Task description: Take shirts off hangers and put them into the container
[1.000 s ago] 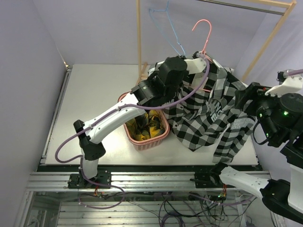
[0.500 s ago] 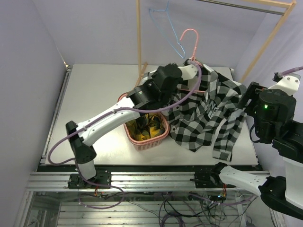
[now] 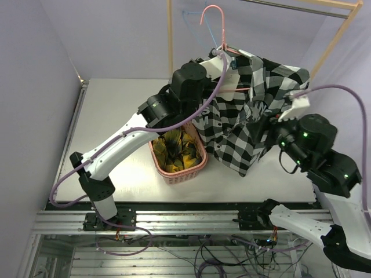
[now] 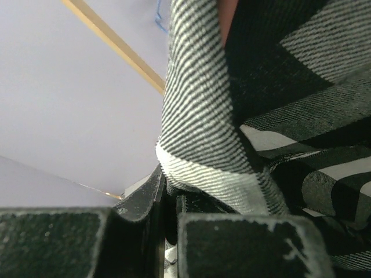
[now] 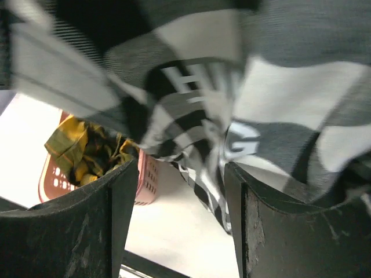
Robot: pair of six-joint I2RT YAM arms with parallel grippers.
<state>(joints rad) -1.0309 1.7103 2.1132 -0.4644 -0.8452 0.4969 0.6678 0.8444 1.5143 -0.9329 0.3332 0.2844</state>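
While I stood watching, the left hand [image 4: 168,197] was raised high over the far half of the surface [image 3: 116,116], its fingers pressed together on a fold of the black-and-white checked shirt [image 3: 255,110] up by the collar. In the left wrist view the striped edge of the cloth ran straight down into the pinch, with no gap showing between the pads. The hook of the pink hanger [image 3: 222,29] stood up out of that same collar, so the shirt was not yet off it. The light blue hanger [image 3: 192,24] hung bare just behind, close to the upright of the wooden rack [image 3: 170,40]. The shirt draped down and to the right from the collar. Its lowest corner drooped toward the surface just beside the right wall of the salmon-pink basket [image 3: 174,174], outside it. The basket sat about midway along the surface, toward the near edge, and the yellow-and-dark plaid shirt [image 3: 177,147] lay crumpled inside. The right hand [image 5: 179,171] hung over the right side of the surface, against the lower right part of the hanging shirt, with its two fingers spread well apart. Its own view was blurred. Checked cloth filled the space ahead of the fingers, and I could not tell whether they touched it, though nothing looked gripped.
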